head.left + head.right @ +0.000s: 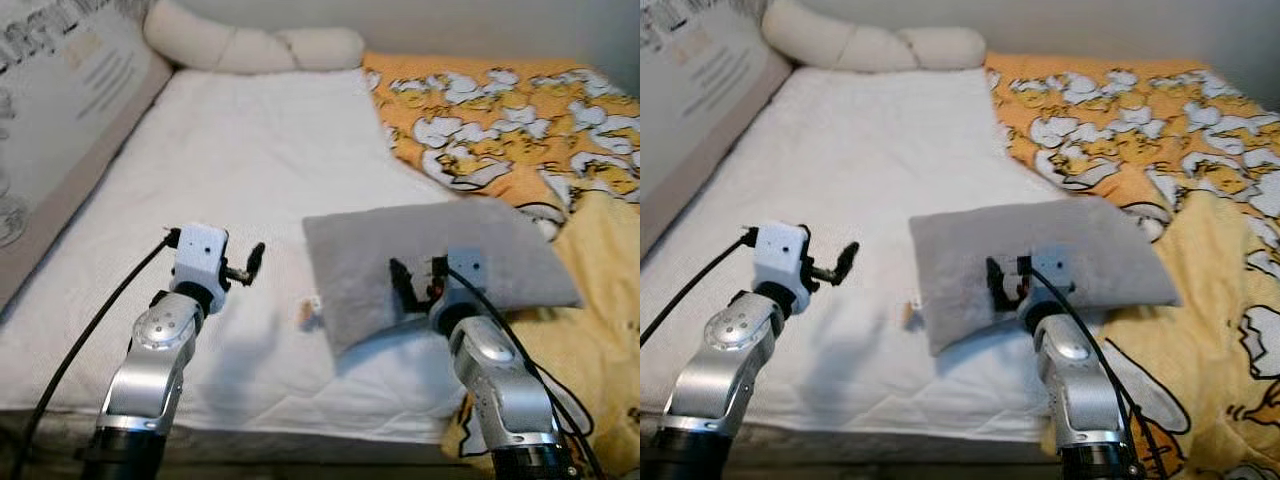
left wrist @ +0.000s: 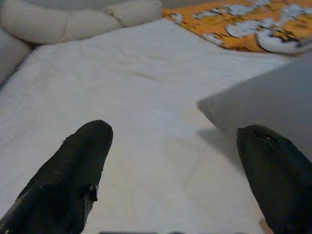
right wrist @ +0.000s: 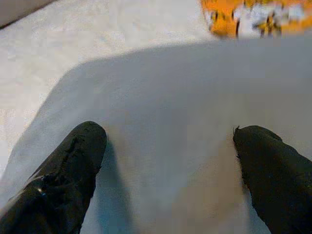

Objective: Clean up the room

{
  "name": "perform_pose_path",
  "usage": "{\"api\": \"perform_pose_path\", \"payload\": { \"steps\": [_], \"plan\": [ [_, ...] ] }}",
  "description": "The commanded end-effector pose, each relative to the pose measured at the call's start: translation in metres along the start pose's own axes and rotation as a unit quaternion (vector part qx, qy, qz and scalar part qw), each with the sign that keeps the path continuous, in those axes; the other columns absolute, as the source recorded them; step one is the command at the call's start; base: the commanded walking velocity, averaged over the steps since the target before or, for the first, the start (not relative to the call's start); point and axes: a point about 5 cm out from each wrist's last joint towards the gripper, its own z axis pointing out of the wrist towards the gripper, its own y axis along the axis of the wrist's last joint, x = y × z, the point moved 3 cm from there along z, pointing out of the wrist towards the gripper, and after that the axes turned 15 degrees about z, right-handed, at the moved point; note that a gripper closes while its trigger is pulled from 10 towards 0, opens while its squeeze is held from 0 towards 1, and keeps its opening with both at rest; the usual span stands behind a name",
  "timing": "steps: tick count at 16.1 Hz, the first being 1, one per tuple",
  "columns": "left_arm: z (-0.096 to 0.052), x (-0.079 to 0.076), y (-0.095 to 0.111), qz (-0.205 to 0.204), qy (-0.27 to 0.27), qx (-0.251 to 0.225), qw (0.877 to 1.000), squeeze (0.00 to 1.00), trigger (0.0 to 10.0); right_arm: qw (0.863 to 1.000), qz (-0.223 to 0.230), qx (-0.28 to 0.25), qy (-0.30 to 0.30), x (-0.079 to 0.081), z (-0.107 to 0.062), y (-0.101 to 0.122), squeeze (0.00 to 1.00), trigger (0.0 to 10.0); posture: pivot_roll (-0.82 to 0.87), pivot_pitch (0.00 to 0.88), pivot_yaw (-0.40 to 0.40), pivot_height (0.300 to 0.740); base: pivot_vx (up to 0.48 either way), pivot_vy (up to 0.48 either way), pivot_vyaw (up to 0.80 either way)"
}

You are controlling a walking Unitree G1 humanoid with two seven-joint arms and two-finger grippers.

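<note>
A grey pillow [image 1: 440, 262] lies flat on the white bed sheet [image 1: 230, 170], its far right corner resting on the yellow duvet [image 1: 520, 120]. My right gripper [image 1: 416, 283] hovers low over the pillow's near edge, open, with grey fabric showing between both fingers [image 3: 73, 161] in the right wrist view. My left gripper [image 1: 248, 265] is held over the bare sheet to the left of the pillow, open and holding nothing. In the left wrist view the pillow's corner [image 2: 258, 107] lies beyond the fingers [image 2: 73, 170].
A small orange and white scrap [image 1: 310, 313] sits on the sheet by the pillow's near left corner. A long cream bolster [image 1: 250, 45] lies along the head of the bed. A printed cushion [image 1: 60, 110] leans along the left side. The mattress front edge [image 1: 300, 430] is just below my arms.
</note>
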Motion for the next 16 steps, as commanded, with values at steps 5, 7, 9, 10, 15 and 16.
{"api": "perform_pose_path", "payload": {
  "steps": [5,7,9,10,15,16],
  "plan": [
    [-0.011,-0.029,0.005,0.038,-0.131,-0.027,0.99,0.0,10.0,0.995,0.04,0.081,-0.037,-0.027,-0.007,-0.021,1.0,10.0,0.1,0.0,-0.01,0.74,0.0,0.0,0.0],
    [-0.012,-0.032,0.005,0.044,-0.147,-0.027,0.988,0.0,10.0,0.993,0.043,0.097,-0.056,-0.032,-0.009,-0.026,1.0,10.0,0.11,0.0,-0.011,0.74,0.0,0.0,0.0],
    [-0.017,-0.036,0.002,0.064,-0.179,-0.025,0.981,0.0,10.0,0.983,0.107,0.102,-0.107,-0.041,-0.013,-0.03,1.0,10.0,0.1,0.0,0.0,0.74,0.0,0.0,0.0],
    [-0.018,-0.035,0.001,0.067,-0.187,-0.024,0.98,0.0,10.0,0.973,0.141,0.103,-0.151,-0.05,-0.016,-0.03,1.0,10.0,0.09,0.0,0.004,0.74,0.0,0.0,0.0],
    [-0.026,-0.048,0.003,0.067,-0.26,-0.036,0.963,0.0,10.0,0.939,0.311,0.036,-0.142,-0.052,-0.002,-0.023,0.69,10.0,0.08,0.0,0.025,0.74,0.0,0.0,0.0],
    [-0.029,-0.051,0.003,0.067,-0.277,-0.035,0.958,0.0,10.0,0.929,0.34,0.028,-0.142,-0.053,0.003,-0.022,0.53,10.0,0.08,0.0,0.027,0.74,0.0,0.0,0.0]
  ]
}}
